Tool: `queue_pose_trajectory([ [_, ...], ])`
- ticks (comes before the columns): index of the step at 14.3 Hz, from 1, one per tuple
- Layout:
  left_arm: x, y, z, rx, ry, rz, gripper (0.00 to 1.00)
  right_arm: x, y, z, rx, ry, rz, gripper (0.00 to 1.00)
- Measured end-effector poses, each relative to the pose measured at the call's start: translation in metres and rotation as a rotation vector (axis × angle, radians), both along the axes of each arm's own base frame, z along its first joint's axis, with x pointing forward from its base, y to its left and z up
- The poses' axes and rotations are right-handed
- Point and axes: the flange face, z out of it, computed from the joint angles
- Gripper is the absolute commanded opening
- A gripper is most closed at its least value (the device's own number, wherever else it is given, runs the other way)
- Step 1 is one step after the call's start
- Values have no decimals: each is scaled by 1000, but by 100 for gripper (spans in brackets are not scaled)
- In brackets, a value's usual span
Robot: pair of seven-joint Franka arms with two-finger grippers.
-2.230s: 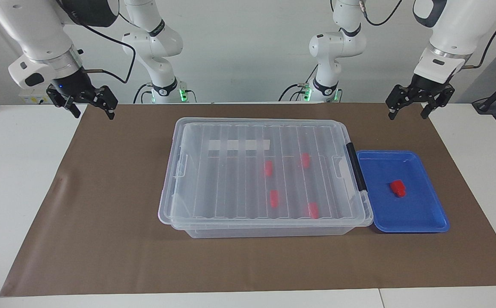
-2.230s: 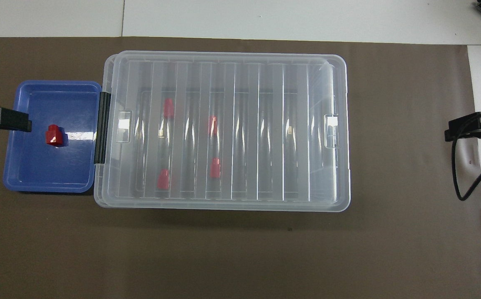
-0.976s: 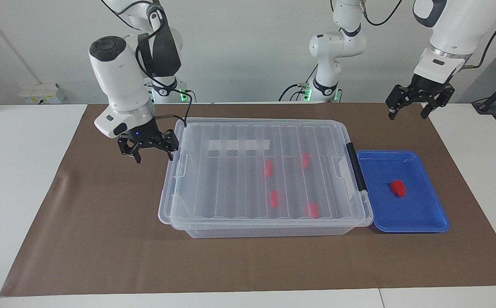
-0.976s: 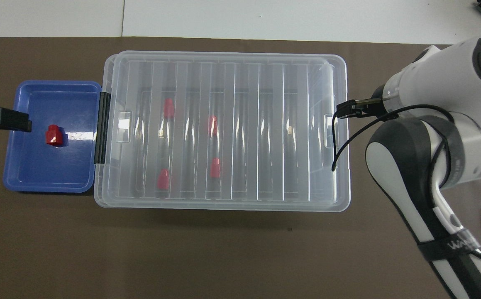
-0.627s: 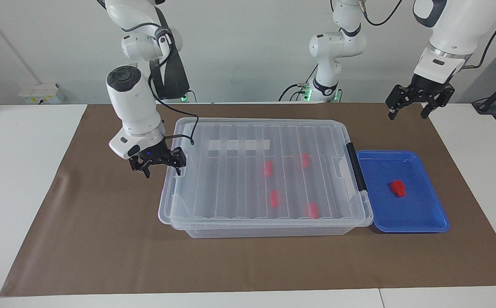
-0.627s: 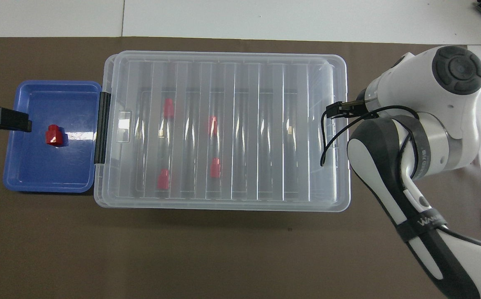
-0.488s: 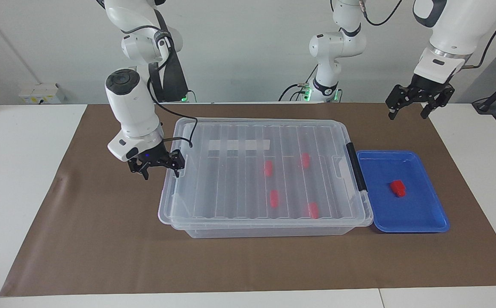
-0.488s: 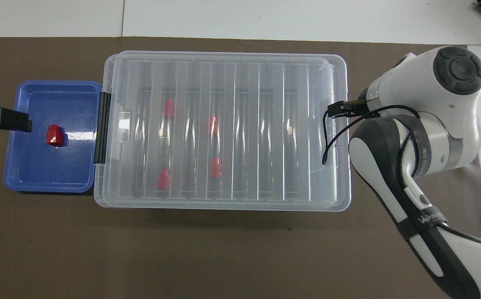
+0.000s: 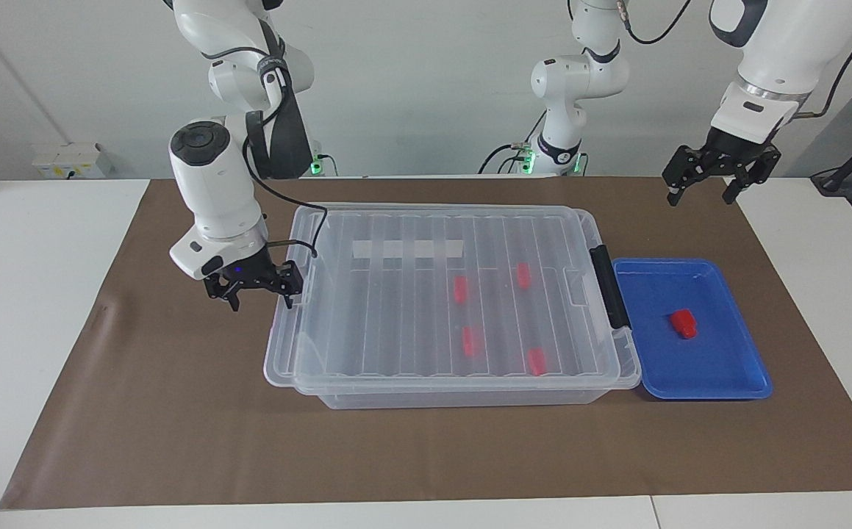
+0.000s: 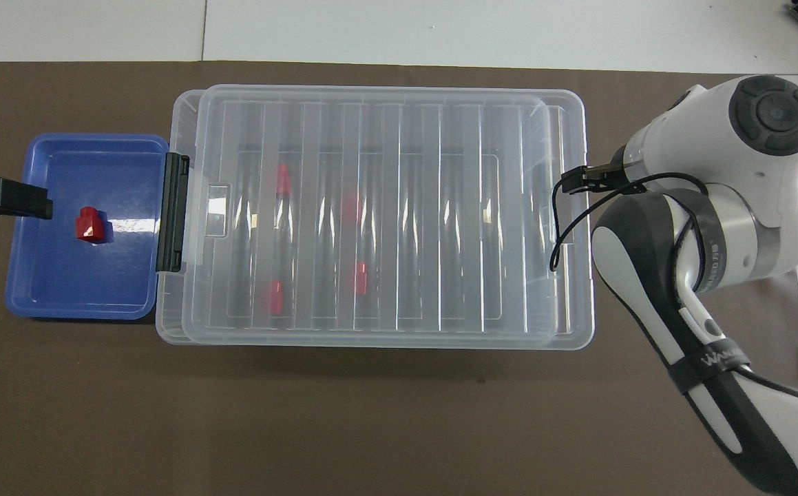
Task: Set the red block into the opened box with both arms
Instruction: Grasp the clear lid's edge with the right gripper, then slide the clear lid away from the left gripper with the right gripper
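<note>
**A:** Where was the red block (image 9: 683, 323) at that point?

**B:** It lay by itself in the blue tray (image 9: 720, 364). The tray sat against the box (image 9: 455, 398) at the left arm's end of the table. Nothing was touching the block.

**A:** And the box was shut?

**B:** The ribbed lid (image 9: 396, 316) lay on top, but not squarely. It sat offset toward the right arm's end, so its rim overhung the box wall there. The black latch (image 9: 602, 286) was at the end next to the tray. Four more red blocks (image 9: 459, 289) showed through the lid, all in the half of the box nearer the tray.

**A:** What was the right gripper (image 9: 253, 290) doing?

**B:** It was down low at the overhanging end of the lid with its fingers spread apart, gripping nothing. One fingertip was right at the lid's rim and the other was outside it, over the brown mat (image 9: 176, 426). I couldn't tell whether that inner finger actually pressed on the rim. From overhead the right arm (image 10: 715, 207) hid part of the gripper.

**A:** And the left gripper (image 9: 705, 187)?

**B:** It waited up in the air over the mat by the tray, fingers apart and carrying nothing.
</note>
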Motion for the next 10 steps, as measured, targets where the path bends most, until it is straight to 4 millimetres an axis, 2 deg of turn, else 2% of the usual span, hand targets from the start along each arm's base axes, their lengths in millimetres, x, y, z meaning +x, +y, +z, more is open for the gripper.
queue_pose_trajectory([
  [10, 0, 0, 0, 0, 0, 0, 100, 3, -52, 2, -72, 22, -51, 100],
])
